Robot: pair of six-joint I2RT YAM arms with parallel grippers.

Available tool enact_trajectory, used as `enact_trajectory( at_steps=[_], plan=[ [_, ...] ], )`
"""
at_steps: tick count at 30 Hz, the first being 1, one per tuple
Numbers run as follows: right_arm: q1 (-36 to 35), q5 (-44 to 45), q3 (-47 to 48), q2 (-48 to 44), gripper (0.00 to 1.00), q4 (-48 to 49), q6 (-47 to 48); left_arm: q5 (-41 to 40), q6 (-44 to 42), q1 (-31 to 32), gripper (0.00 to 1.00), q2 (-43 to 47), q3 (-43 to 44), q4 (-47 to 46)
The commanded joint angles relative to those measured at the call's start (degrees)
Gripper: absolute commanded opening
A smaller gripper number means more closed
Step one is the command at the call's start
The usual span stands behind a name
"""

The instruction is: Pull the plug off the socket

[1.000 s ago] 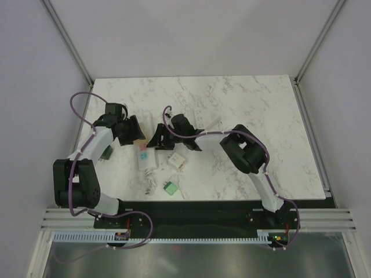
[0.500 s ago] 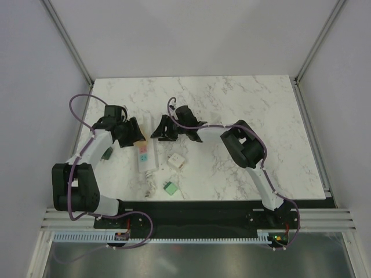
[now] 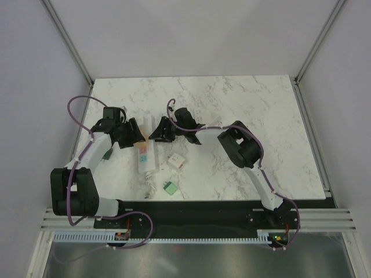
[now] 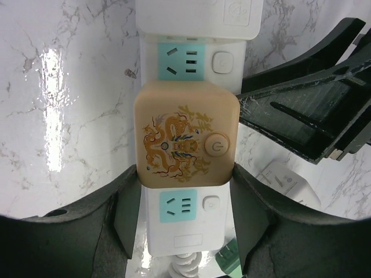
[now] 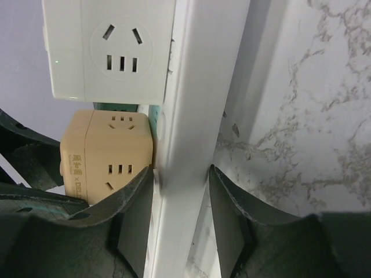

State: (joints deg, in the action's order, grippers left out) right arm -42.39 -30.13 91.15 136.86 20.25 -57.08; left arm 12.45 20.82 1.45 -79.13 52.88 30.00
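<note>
1. Tightly, the left fingers point(image 4: 119, 226) clamp both sides of the beige plug point(image 4: 185, 142), which sits in the socket's point(image 4: 185, 229) middle outlet.
2. Right fingers point(image 5: 227, 223) are closed on the socket's long edge, beside the plug.
3. Socket lies on the desk point(image 4: 69, 87) between both arms, with a white cube point(image 5: 110, 49) plugged in next to the plug.

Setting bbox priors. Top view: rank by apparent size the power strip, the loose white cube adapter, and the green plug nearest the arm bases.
1. Power strip, far end partly hidden.
2. White cube adapter.
3. Green plug, only slightly smaller than the cube.
</note>
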Motion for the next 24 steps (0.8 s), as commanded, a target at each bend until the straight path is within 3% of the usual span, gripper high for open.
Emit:
enact_trajectory(
  at_steps=[1,8,11,19,24],
  plan=[
    [-1.3,-1.9,-0.9,1.9,0.49,8.3,-3.9,4.8,-1.7,0.3,0.02,2.8,0.7,-5.0],
    [-1.3,-0.1,-2.1,1.7,0.25,8.2,-4.3,4.8,-1.7,0.3,0.02,2.8,0.6,-4.9],
    [-1.3,0.9,-1.1,1.7,0.00,4.5,-1.9,3.8,-1.6,0.3,0.02,2.5,0.7,-4.9],
    [-1.5,11.3,2.3,0.0,0.00,-13.2,7.2,-2.0,-1.7,0.3,0.02,4.2,1.3,-3.3],
    [-1.6,14.0,2.1,-0.5,0.00,-16.3,8.7,0.9,-1.5,0.3,0.02,3.3,1.2,-3.6]
  ],
)
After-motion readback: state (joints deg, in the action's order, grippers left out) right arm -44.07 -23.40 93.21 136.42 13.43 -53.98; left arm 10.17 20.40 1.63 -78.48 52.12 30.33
